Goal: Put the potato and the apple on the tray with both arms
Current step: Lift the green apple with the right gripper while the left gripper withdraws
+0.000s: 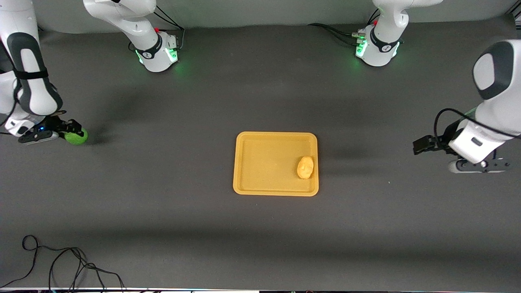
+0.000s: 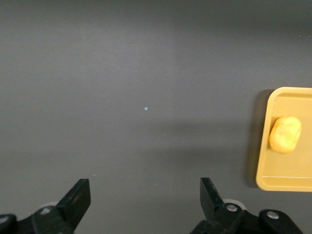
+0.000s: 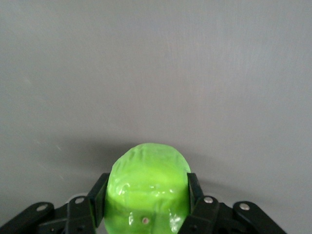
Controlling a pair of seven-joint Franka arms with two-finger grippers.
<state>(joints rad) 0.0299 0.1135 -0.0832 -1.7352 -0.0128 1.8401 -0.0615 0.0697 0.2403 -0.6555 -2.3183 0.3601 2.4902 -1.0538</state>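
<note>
Front view shows the potato (image 1: 305,167) lying on the tray (image 1: 260,162), at its end toward the left arm. Right gripper (image 1: 73,132) grasps the apple (image 1: 76,137) at the right arm's end of the table, while the left gripper (image 1: 421,145) waits released over bare table at the left arm's end.

High front view facing robots, left wrist view shares tray (image 1: 276,136), right wrist close

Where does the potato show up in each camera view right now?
Front view: the potato lies in the tray, at its edge toward the left arm's end of the table.
Left wrist view: potato in the tray.
Right wrist view: not in it.
Shared landmark: the tray.
</note>
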